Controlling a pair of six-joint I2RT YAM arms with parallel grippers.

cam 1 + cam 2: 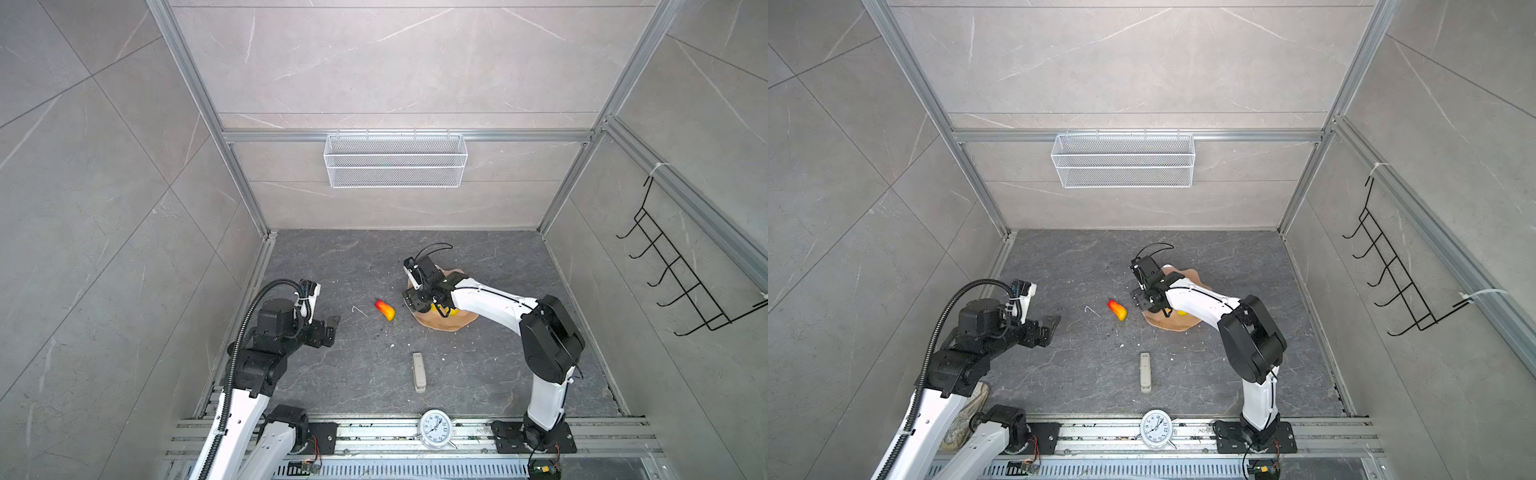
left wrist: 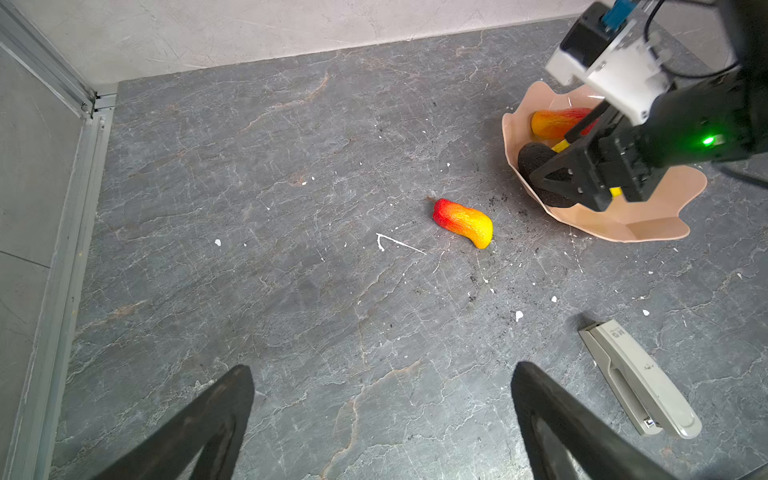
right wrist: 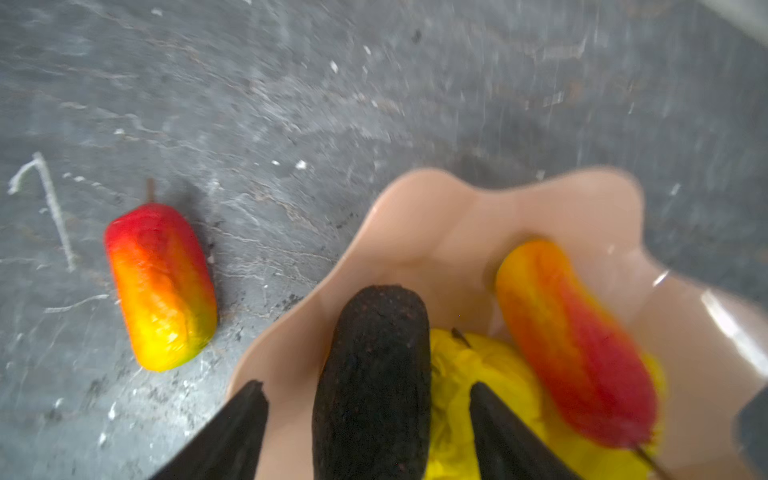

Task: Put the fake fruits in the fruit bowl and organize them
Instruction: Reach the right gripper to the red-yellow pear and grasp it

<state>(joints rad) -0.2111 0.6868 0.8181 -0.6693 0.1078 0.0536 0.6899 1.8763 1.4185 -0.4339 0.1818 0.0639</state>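
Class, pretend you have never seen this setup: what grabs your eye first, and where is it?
The lone red-orange fruit glows on the dark table, just left of the pink bowl in both top views. Inside the bowl lie a black fruit, yellow fruit and a second red-orange fruit, with the open right claw straddling the black one.

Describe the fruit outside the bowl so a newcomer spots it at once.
On the dark stone table, find the wavy pink bowl. Left of it in both top views lies a red-to-yellow oblong fruit. Unlike its twin inside, it rests on bare table.
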